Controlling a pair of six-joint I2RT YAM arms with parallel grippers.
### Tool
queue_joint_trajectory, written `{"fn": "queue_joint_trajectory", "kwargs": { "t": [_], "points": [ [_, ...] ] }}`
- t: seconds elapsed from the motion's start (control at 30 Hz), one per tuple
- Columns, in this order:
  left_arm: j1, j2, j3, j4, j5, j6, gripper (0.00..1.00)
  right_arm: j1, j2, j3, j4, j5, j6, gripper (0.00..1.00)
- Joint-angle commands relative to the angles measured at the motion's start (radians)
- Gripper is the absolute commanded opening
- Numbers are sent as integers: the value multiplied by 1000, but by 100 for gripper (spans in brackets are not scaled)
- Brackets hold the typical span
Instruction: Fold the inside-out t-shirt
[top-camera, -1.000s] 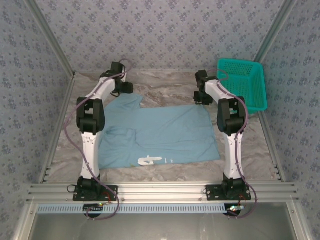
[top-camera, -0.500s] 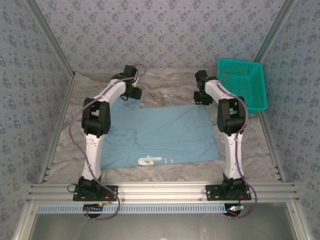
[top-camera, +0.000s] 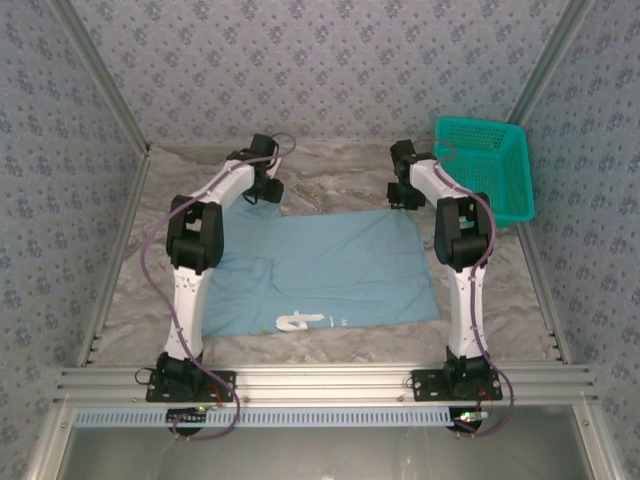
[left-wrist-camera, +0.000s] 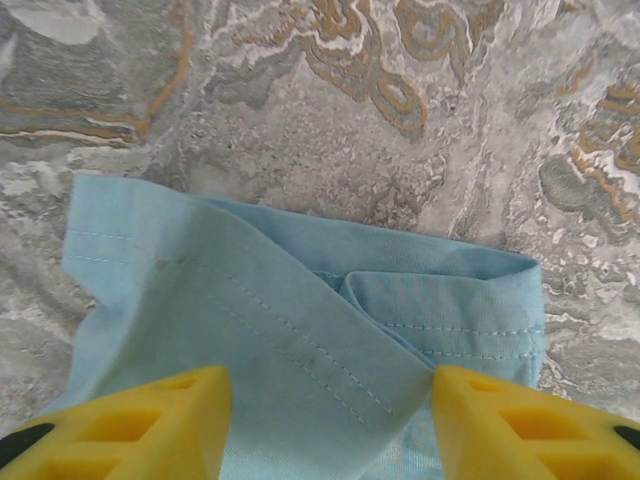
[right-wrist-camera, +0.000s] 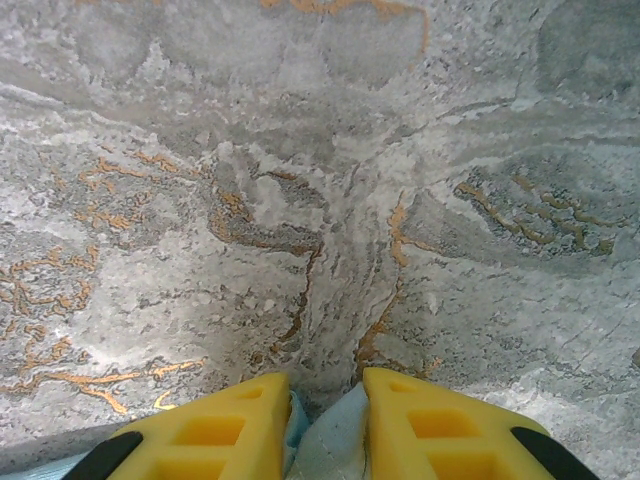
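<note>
t-shirt (top-camera: 325, 268) is laid flat on desk (top-camera: 340, 165), long axis L-R; far-right corner is clamped in right claw (right-wrist-camera: 326, 425), far-left corner is straddled by left claw (left-wrist-camera: 330, 410) w/ jaws apart.

The t-shirt (top-camera: 330, 265) is soft, matt cloth in light blue, with fine stitched hems. The tabletop (top-camera: 340, 170) has a matt, slightly wrinkled cover printed like grey marble. The left pincer (left-wrist-camera: 330, 420) has fingers (left-wrist-camera: 150, 425) of smooth yellow plastic. The basket (top-camera: 482, 160) is slightly glossy teal plastic mesh. The frame rails (top-camera: 320, 385) are brushed metal.
</note>
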Motion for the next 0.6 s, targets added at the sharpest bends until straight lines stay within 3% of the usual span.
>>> {"fn": "queue_joint_trajectory", "kwargs": {
  "t": [0.0,0.17,0.57],
  "points": [
    [-9,34,42,-50,7,19,55,0,28,-4,-15,-21,-12,27],
    [-12,56,73,-63,5,22,50,1,29,-3,-16,-24,-14,27],
    [-11,66,107,-74,22,30,15,0,29,-1,-20,-22,-21,27]
  ]
}}
